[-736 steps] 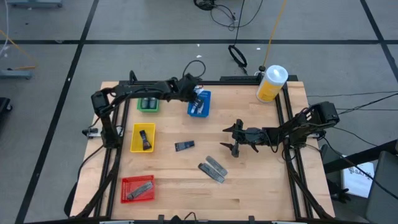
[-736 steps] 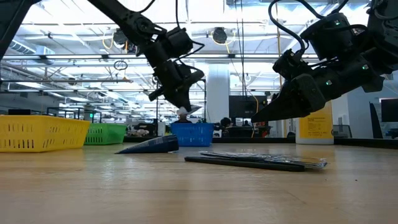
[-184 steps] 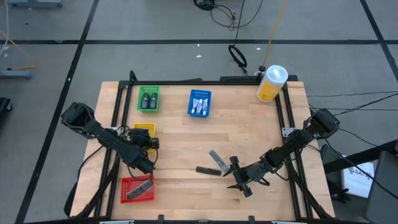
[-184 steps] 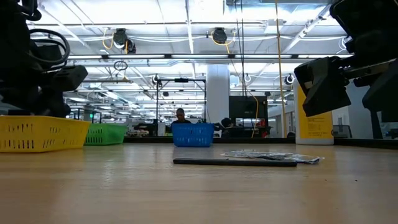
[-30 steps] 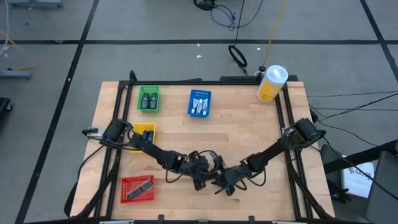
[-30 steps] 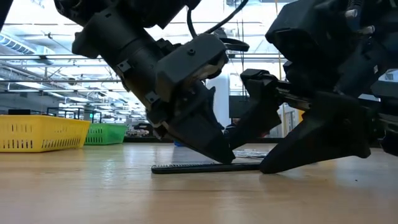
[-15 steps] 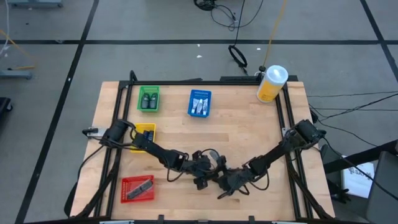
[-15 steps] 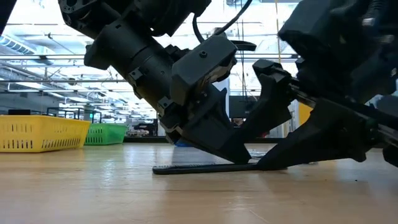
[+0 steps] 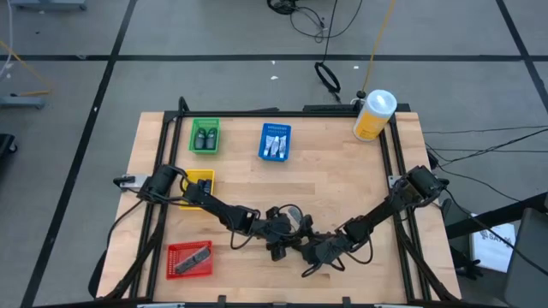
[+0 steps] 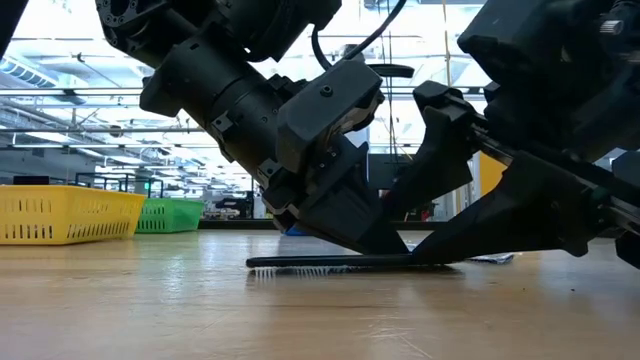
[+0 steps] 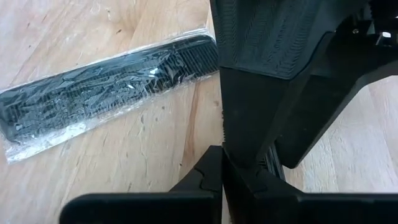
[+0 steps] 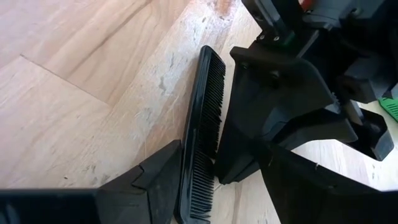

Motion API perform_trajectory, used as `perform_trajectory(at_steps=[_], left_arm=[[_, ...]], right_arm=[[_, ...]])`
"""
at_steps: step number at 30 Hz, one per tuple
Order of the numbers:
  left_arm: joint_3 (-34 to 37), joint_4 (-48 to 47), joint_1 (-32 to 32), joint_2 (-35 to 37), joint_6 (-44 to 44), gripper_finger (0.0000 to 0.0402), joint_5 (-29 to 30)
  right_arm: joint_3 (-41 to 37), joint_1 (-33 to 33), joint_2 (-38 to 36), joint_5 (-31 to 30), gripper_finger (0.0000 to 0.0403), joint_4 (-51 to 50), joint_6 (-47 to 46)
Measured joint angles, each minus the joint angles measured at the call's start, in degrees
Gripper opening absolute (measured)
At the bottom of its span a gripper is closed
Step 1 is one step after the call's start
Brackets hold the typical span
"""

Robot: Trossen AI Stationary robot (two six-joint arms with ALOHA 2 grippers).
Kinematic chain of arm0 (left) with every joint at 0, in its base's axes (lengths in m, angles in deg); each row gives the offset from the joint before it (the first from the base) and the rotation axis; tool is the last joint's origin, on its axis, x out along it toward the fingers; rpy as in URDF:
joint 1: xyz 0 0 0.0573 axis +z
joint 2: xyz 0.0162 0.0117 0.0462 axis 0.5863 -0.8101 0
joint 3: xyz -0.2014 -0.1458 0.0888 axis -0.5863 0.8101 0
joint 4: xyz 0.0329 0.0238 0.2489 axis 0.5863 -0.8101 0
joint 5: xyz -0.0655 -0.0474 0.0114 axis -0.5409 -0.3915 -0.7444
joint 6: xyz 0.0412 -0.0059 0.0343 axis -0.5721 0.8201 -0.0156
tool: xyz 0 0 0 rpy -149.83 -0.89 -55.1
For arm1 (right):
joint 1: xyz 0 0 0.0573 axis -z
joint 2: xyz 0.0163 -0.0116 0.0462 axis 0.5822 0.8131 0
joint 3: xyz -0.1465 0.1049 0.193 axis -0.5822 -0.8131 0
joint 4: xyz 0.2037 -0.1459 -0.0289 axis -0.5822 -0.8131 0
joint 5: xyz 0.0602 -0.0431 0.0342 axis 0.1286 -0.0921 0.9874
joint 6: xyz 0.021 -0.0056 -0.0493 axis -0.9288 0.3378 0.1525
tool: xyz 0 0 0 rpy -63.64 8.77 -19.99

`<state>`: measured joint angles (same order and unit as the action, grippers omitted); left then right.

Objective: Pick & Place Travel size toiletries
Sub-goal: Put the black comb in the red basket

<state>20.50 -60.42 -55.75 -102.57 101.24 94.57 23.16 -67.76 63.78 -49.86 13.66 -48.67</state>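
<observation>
**Two grippers on one bare comb, near the table's front**

Both arms met low over the front middle of the table (image 9: pixel 360 180). The thing in hand was a bare black comb (image 12: pixel 202 124), tipped teeth down with its spine raised off the wood. The right gripper (image 12: pixel 214 168) stood with its fingers spread, one on each side of the comb and down at table level. The left gripper (image 11: pixel 222 152) had its fingers pressed together, with the tips down against the comb. Whether they nipped its edge or only pushed on it could not be told.

A wrapped comb (image 11: pixel 106 93) in clear film lay just beside the bare one, untouched.

By my reading, the step was the pick itself. A thin, flat comb is hard to lift off wood, so one arm seemed to be steadying or tipping it for the other. The next move would call for the right fingers to close across the comb's narrow width without skidding over it. The left tips would have to get out of the way, and the comb could then go to a tray. The red tray (image 9: pixel 188 258), with a dark flat item in it, looked the likeliest.

No writing could be read anywhere. The film showed no print, and the yellow canister (image 9: pixel 374 115) at the far corner was too small for its label to be made out.
</observation>
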Motion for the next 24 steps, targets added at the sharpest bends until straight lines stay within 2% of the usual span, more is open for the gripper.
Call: perform_trajectory(at_steps=[15,17,20,24], left_arm=[[0.03,1.51,-0.09,-0.09,-0.15,0.0010,-2.06],[0.08,2.02,-0.09,-0.13,-0.33,0.0011,-2.22],[0.04,2.43,-0.16,-0.20,-0.52,0.0004,-2.64],[0.04,2.45,-0.20,-0.20,-0.57,0.0007,-2.67]], right_arm=[[-0.06,-0.04,-2.49,-1.88,0.0196,-3.37,-6.11],[-0.02,0.03,-2.49,-0.27,0.0196,-4.53,-6.22],[-0.06,0.81,-2.47,5.35,0.0193,-5.04,-7.64],[-0.07,2.24,-2.56,10.31,0.0163,-5.50,-11.17]])
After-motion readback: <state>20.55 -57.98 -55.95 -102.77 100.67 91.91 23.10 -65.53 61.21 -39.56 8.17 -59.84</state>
